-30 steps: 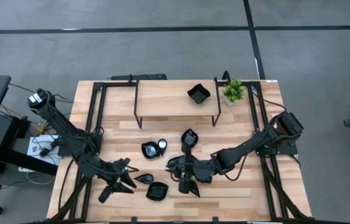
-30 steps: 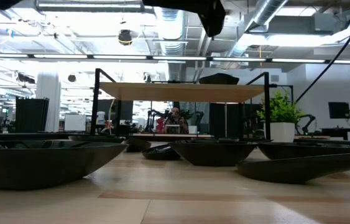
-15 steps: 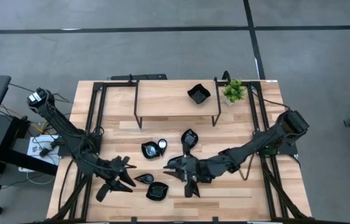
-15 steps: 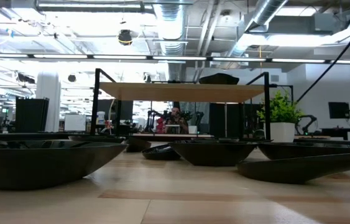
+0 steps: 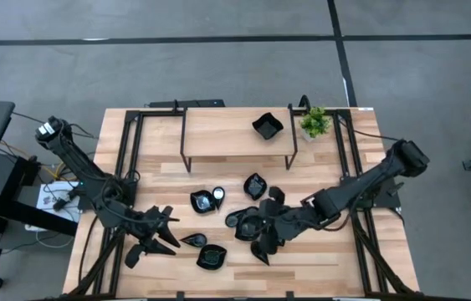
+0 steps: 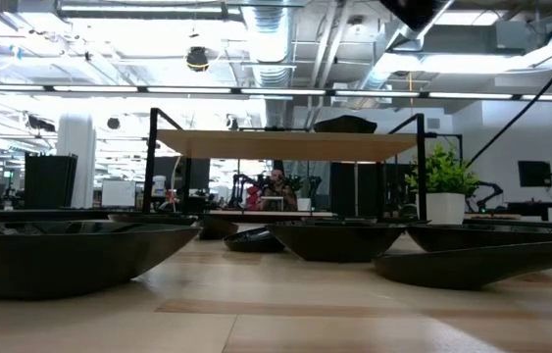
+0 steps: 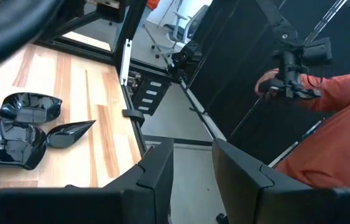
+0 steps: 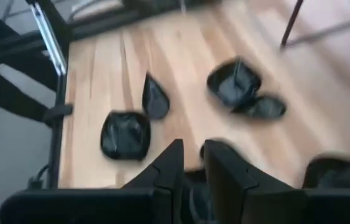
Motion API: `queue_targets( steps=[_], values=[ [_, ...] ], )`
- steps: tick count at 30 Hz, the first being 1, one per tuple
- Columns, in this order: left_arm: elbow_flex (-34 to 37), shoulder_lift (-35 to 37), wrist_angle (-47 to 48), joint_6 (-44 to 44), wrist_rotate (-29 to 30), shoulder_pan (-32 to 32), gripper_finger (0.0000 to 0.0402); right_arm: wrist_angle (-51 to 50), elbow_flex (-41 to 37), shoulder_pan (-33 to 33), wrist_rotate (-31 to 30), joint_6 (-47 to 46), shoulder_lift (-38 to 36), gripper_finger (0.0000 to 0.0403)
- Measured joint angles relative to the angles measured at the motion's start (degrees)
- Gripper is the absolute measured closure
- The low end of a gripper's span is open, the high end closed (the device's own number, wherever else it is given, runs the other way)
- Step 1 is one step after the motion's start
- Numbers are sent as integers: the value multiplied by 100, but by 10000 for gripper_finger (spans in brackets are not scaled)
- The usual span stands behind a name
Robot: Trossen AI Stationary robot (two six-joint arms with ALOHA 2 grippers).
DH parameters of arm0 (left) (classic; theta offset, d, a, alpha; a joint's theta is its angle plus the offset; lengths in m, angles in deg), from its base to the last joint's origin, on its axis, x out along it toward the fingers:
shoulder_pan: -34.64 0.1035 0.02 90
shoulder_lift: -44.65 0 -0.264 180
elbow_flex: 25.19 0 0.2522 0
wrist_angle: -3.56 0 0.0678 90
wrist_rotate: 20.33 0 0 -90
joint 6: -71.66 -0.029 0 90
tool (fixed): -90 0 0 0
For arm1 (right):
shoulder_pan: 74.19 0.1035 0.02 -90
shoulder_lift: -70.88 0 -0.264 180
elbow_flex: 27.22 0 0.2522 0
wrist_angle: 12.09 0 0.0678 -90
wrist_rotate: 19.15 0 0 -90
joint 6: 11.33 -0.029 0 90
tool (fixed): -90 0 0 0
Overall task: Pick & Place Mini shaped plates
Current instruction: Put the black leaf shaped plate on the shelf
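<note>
Several glossy black mini shaped plates lie on the wooden table: two (image 5: 204, 201) (image 5: 217, 196) side by side, one (image 5: 256, 186) near the shelf, a teardrop one (image 5: 193, 240), one (image 5: 212, 257) by the near edge and one (image 5: 242, 221) beside my right arm. Another plate (image 5: 267, 125) rests on the raised shelf (image 5: 218, 134). My left gripper (image 7: 193, 171) hovers open at the near left (image 5: 165, 241) with nothing between its fingers. My right gripper (image 5: 260, 248) hangs above the table's middle, over the near plates (image 8: 125, 134); that view is blurred.
A small green potted plant (image 5: 314, 123) stands at the shelf's right end. Black frame rails (image 5: 131, 167) run along both table sides. A person in an orange sleeve (image 7: 336, 124) is beyond the table. Bare wood lies at the near right (image 5: 327, 259).
My right gripper has risen and gone a little toward the table's right edge, its wrist tipping upward. The plates on the table stay where they were.
</note>
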Motion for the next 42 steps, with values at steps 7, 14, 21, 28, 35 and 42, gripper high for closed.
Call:
queue_targets(
  steps=[7,14,21,28,35,42],
  values=[
    [0,-225,97,2,-2,0,289,205,0,312,384,-139,632,342],
    [0,135,659,0,18,85,289,513,0,419,927,-461,1066,342],
    [0,500,1483,2,54,321,289,650,0,483,1176,-438,1095,342],
    [0,652,1872,19,46,442,289,752,0,457,768,-417,1095,342],
    [0,653,1871,19,44,457,289,1137,0,459,554,-111,1095,342],
    [0,653,1909,19,42,457,289,211,0,459,563,-430,1095,342]
  ],
)
